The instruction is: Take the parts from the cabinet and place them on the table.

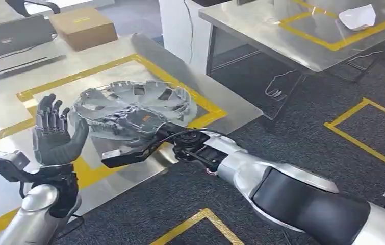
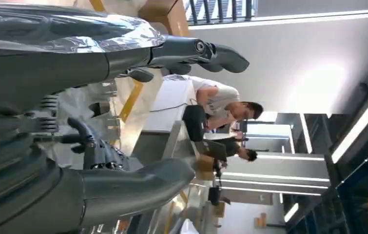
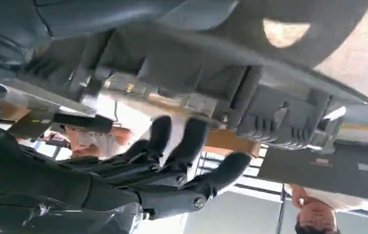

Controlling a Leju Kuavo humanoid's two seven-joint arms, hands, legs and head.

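Note:
A silver wheel cover (image 1: 134, 104) with a spoked rim sits low over the steel table (image 1: 231, 109), inside a yellow-taped rectangle. My right hand (image 1: 138, 124) grips its near edge. In the right wrist view the thumb lies on one face of the wheel cover (image 3: 250, 97) and the dark fingers (image 3: 186, 146) reach across its ribbed underside. My left hand (image 1: 52, 133) stands upright just left of the cover, palm toward it and fingers spread, its thumb close to the rim. In the left wrist view the left hand's fingers (image 2: 201, 48) and thumb are wide apart, holding nothing.
A cardboard box (image 1: 83, 26) and a laptop (image 1: 11, 37) lie at the back of the table. A second steel table (image 1: 287, 38) with a white object (image 1: 358, 17) stands at the right, across grey carpet with yellow tape. A person (image 2: 221, 105) sits beyond.

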